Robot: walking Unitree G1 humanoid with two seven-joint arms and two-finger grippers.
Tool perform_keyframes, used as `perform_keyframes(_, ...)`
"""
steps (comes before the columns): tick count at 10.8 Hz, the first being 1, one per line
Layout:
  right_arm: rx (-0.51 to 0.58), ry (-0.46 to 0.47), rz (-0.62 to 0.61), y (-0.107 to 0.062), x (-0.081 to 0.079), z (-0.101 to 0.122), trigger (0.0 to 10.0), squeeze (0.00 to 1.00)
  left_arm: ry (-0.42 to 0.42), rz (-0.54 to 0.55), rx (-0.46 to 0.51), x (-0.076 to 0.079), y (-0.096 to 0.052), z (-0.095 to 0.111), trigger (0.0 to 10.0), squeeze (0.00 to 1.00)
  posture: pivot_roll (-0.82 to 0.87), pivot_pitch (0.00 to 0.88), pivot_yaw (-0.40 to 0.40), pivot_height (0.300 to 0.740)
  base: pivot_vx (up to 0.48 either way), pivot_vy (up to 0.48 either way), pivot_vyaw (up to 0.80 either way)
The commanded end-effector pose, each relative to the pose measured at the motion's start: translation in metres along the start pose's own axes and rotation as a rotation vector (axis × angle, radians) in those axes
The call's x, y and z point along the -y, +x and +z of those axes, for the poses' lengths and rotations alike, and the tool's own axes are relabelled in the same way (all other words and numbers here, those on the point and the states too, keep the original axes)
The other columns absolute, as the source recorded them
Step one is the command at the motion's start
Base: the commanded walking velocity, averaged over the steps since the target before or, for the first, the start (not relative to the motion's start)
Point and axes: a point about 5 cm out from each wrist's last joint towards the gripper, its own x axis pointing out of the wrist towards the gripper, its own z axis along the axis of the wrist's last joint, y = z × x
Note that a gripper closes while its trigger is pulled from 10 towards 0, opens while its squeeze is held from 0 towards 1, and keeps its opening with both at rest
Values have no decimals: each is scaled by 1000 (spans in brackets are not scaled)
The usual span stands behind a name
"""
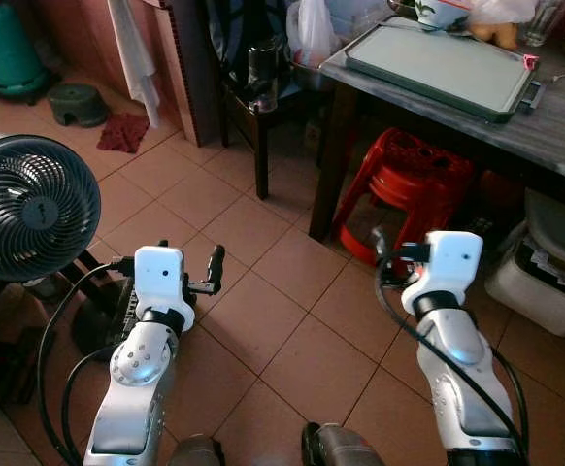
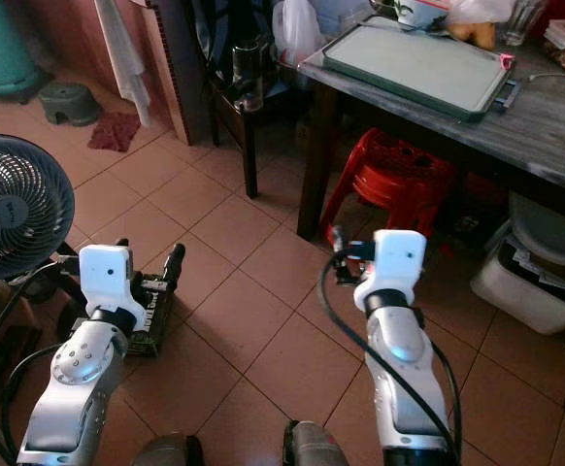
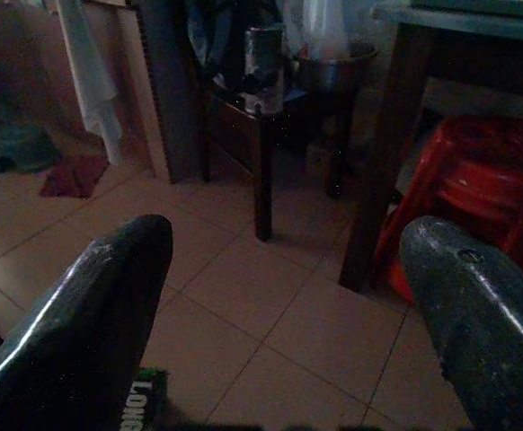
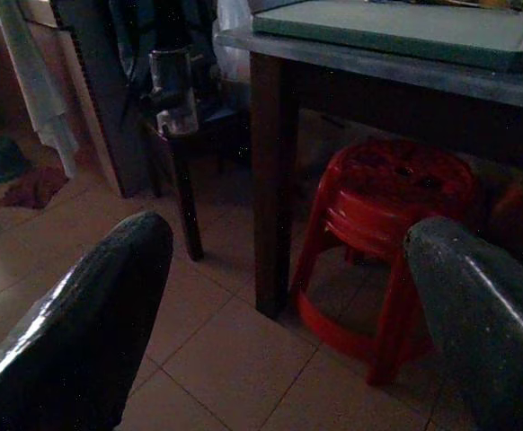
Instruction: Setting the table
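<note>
A black fan (image 1: 30,208) stands on the tiled floor (image 1: 253,320) at far left, with a green gas cylinder (image 1: 6,49) and a small stool (image 1: 77,102) behind it near the wall. The left gripper (image 3: 279,305) hangs high over the floor just beside the fan, its fingers (image 3: 82,314) spread apart and holding nothing. A dark chair (image 1: 258,97) stands beside the table (image 1: 554,126), which bears a grey tray (image 1: 438,66) with a bowl (image 1: 443,12) just behind it. Stacked red stools (image 1: 404,189) sit under the table. The right gripper (image 4: 288,305) hovers over the floor in front of those stools, fingers (image 4: 477,305) likewise apart and empty. A white bin (image 1: 545,267) sits at far right.
</note>
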Motion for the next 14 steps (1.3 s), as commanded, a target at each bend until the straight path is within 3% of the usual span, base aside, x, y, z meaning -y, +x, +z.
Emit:
perform_keyframes(1,-14,4,5,-1,0,0,10000,0,-12,-8,5,2,-1,3,10000,0,-3,118,0,740,0,-461,-544)
perform_keyframes(10,3,-7,89,1,-9,3,10000,0,-25,-16,9,3,2,5,10000,0,-1,109,-9,740,0,-448,-746)
perform_keyframes(14,12,-44,89,5,-11,6,10000,0,-21,-23,6,-1,0,4,10000,0,2,107,-10,740,0,-415,0)
